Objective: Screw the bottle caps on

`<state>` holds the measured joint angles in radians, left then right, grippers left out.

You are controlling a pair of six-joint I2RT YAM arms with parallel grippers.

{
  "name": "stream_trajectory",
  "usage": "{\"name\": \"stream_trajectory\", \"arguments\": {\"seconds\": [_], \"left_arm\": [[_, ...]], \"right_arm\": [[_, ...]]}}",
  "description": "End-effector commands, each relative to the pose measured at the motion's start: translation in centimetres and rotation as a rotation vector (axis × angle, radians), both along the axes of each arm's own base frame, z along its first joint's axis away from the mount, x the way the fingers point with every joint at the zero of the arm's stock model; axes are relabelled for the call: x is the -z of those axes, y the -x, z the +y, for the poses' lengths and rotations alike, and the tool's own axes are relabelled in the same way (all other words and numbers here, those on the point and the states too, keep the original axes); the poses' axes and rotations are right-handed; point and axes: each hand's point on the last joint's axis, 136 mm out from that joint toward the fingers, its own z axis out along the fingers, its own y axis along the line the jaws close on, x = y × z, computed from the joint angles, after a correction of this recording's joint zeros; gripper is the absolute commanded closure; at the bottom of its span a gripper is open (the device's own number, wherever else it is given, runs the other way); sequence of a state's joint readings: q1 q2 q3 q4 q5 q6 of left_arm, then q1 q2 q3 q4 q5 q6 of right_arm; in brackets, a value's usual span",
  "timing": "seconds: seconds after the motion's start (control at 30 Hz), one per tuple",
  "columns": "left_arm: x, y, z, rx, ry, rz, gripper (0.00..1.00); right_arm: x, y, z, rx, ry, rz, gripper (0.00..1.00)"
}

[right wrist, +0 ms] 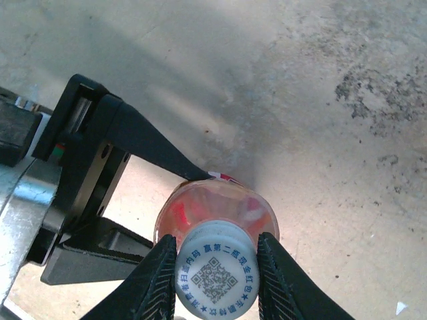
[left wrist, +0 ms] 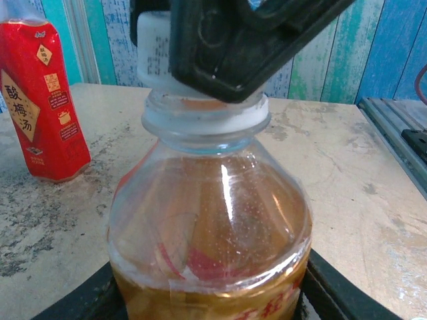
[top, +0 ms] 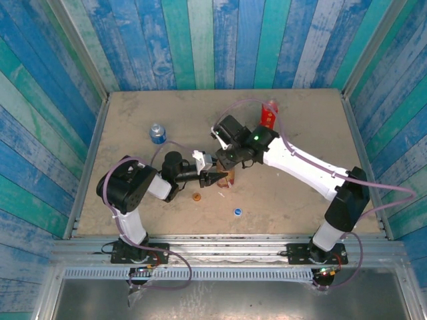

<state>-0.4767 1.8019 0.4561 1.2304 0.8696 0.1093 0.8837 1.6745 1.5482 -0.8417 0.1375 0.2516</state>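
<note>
- The right gripper [right wrist: 217,283] is clamped on the white cap [right wrist: 215,267], with one ribbed finger [right wrist: 159,283] on each side. The cap's top, printed with a square code, faces the wrist camera.
- The cap sits on the mouth of the tea bottle [left wrist: 210,227], just above the white ring on its neck. How far it is screwed down cannot be told.
- The tea bottle stands upright near the middle of the table [top: 300,120], with amber drink in its lower part.
- The left gripper [top: 219,178] is closed on the body of that bottle below the shoulder. It reaches in from the left, and a black finger [left wrist: 87,300] presses on each flank.
- The two grippers meet at the one bottle, the right one above the left.
- The orange cap [top: 197,197] lies loose on the table just beside the left gripper, on the side toward the arm bases, touching nothing.
- The blue cap [top: 237,212] lies nearer the front edge and a little to the right, apart from the orange one.
- The red bottle [top: 269,115] stands upright toward the far edge, behind the right arm's wrist and well apart from the tea bottle.
- The clear bottle [top: 157,133] with the blue label stands upright at the far left, also well apart.
- Plank walls [top: 200,40] painted blue and green close the table in on three sides.
</note>
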Motion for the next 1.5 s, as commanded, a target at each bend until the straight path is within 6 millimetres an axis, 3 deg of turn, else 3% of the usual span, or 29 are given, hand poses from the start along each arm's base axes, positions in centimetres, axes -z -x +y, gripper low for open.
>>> {"name": "stream_trajectory", "arguments": {"seconds": [0.0, 0.1, 0.23, 0.33, 0.4, 0.53, 0.6, 0.67, 0.8, 0.93, 1.1, 1.23, 1.3, 1.37, 1.47], "left_arm": [[1.2, 0.2, 0.4, -0.024, -0.046, 0.056, 0.54], [1.1, 0.5, 0.3, -0.009, -0.044, 0.06, 0.53], [1.2, 0.8, 0.2, 0.01, -0.05, 0.078, 0.53], [1.3, 1.2, 0.2, 0.039, -0.056, 0.092, 0.54], [1.2, 1.7, 0.1, 0.066, -0.06, 0.097, 0.53], [0.7, 2.9, -0.1, 0.138, -0.053, 0.109, 0.53], [0.7, 3.2, -0.1, 0.157, -0.056, 0.114, 0.53], [0.8, 3.4, -0.1, 0.169, -0.063, 0.12, 0.53], [0.9, 3.5, -0.1, 0.179, -0.07, 0.12, 0.53], [1.0, 3.5, -0.1, 0.177, -0.072, 0.12, 0.53], [1.0, 3.3, -0.1, 0.164, -0.069, 0.12, 0.53], [0.3, 1.0, 0.4, 0.002, -0.046, 0.125, 0.52], [0.2, 0.0, 0.7, -0.056, -0.051, 0.148, 0.53], [-0.3, -0.2, 0.7, -0.073, -0.044, 0.173, 0.53], [-0.5, -0.2, 0.5, -0.061, -0.043, 0.238, 0.54]], "right_arm": [[1.1, 1.2, -1.8, 0.082, 0.036, 0.04, 0.66], [-1.4, 0.4, -1.0, 0.022, -0.008, -0.033, 0.55], [-3.8, -0.1, -0.3, -0.074, -0.053, -0.096, 0.27], [-4.6, 0.7, -0.1, -0.239, -0.066, -0.149, 0.19], [-5.0, 1.2, -0.2, -0.35, -0.083, -0.193, 0.21], [-5.7, 5.1, 0.0, -0.736, -0.175, -0.24, 0.25], [-5.9, 6.0, -0.2, -0.851, -0.217, -0.253, 0.27], [-5.9, 6.2, -0.4, -0.909, -0.232, -0.258, 0.29], [-4.7, 4.6, -0.7, -0.929, -0.208, -0.233, 0.35], [-3.5, 2.9, -0.5, -0.898, -0.145, -0.175, 0.38], [-2.3, 2.3, -0.1, -0.864, -0.134, -0.11, 0.4], [-3.5, -2.7, 0.0, -0.483, -0.137, -0.092, 0.38], [-4.6, -4.0, -0.4, -0.301, -0.149, -0.084, 0.38], [-5.4, -4.6, -1.0, -0.125, -0.151, -0.1, 0.36], [-5.8, -4.0, -1.5, 0.013, -0.134, -0.11, 0.32]]}}
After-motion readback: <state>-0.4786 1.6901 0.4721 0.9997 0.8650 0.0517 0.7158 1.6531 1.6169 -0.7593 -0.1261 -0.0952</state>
